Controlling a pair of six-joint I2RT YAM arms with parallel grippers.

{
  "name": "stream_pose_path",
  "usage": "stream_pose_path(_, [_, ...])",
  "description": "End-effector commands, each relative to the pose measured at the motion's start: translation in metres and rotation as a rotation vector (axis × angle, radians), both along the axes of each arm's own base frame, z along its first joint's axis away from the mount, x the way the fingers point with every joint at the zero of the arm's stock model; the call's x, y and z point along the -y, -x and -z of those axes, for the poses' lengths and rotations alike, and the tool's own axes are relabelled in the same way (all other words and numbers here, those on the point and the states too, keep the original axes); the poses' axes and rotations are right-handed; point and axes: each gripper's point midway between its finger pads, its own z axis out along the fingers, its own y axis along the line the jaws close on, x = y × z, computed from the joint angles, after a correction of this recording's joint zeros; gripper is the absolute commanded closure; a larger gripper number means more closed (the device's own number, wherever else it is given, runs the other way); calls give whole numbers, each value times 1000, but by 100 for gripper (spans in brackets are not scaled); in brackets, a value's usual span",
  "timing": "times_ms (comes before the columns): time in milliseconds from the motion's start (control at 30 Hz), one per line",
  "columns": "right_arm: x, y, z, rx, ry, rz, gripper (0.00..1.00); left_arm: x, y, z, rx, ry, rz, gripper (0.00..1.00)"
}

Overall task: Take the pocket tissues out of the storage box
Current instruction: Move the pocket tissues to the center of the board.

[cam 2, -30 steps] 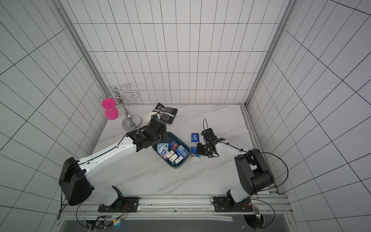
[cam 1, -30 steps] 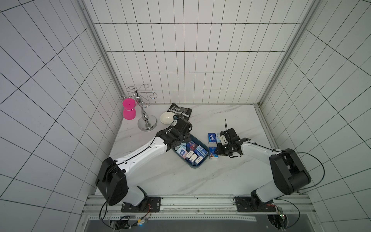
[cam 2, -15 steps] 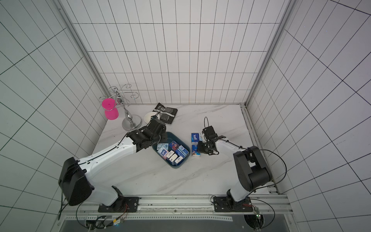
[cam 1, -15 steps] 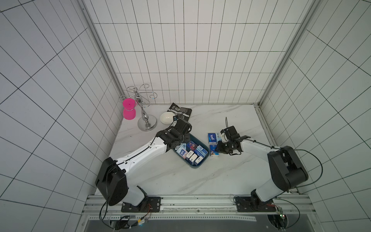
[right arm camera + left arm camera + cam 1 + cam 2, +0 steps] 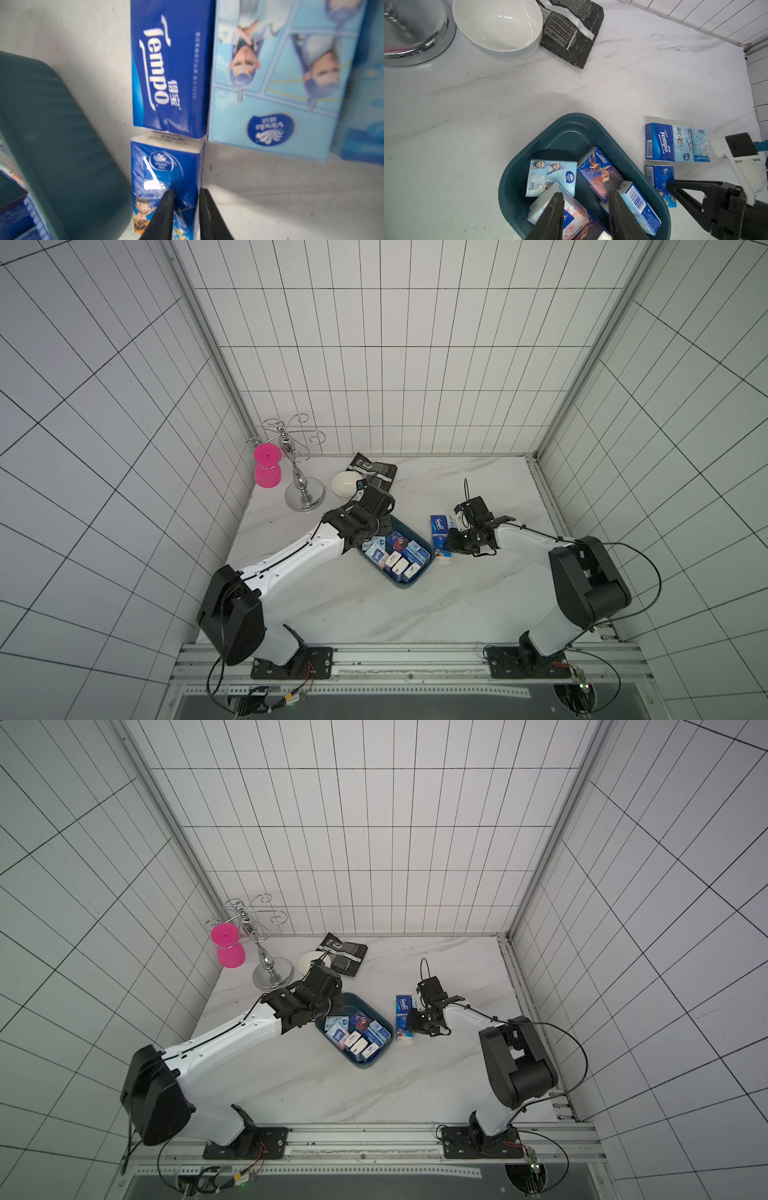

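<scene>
Left arm [image 5: 299, 553]: reaches forward and inward from its base on the front rail [image 5: 415, 659], wrist bent down over the far end of the storage box [image 5: 404, 585]. In the wrist view the left gripper [image 5: 585, 194] hangs over the box interior, jaws well apart, with nothing clamped between them. One finger [image 5: 552, 214] overlaps a pink-flowered packet [image 5: 571, 216].

Right arm [image 5: 528, 541]: lies low across the table, wrist turned toward the box. The right gripper [image 5: 187, 191] has its tips on a dark blue packet [image 5: 164, 172] lying on the table just beside the box wall [image 5: 62, 145]. The jaws show a narrow gap. Whether they pinch the wrapper I cannot tell.

Pocket tissues [image 5: 399, 556]: most sit packed in the box, some flat, some on edge. The rest are out on the table on the right-arm side.

Surface and room: white marble-pattern table top [image 5: 374, 614], white tiled walls [image 5: 374, 364] on three sides. Far left corner holds a chrome stand [image 5: 303, 489], a pink cup [image 5: 267, 477], a white bowl [image 5: 345, 483] and a black-and-silver pouch [image 5: 376, 470] (pouch partly behind the bowl in both top views).

View differences:
- Top views: only the Tempo packet [image 5: 438, 524] and the dark blue one [image 5: 402, 1027] are plainly seen outside the box.
- Left wrist: a row of three outside, Tempo [image 5: 659, 143], a light blue picture packet [image 5: 682, 145] and a paler one [image 5: 699, 145], touching side by side. The dark blue packet lies just below the Tempo.
- Right wrist: Tempo's end touches the dark blue packet's white end.
</scene>
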Motion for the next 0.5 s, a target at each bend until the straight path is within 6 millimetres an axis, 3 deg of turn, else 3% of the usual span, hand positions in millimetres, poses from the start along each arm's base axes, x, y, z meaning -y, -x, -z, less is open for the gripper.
stream_pose_path(0, [10, -5, 2, -8, 52, 12, 75, -2, -2, -4, 17, 9, 3, 61])
stream_pose_path(233, [9, -6, -16, 23, 36, 3, 72, -2, -2, -5, 17, 10, 3, 61])
stream_pose_path(467, [8, -2, -54, 111, 12, -19, 69, -3, -2, -5, 17, 13, 2, 61])
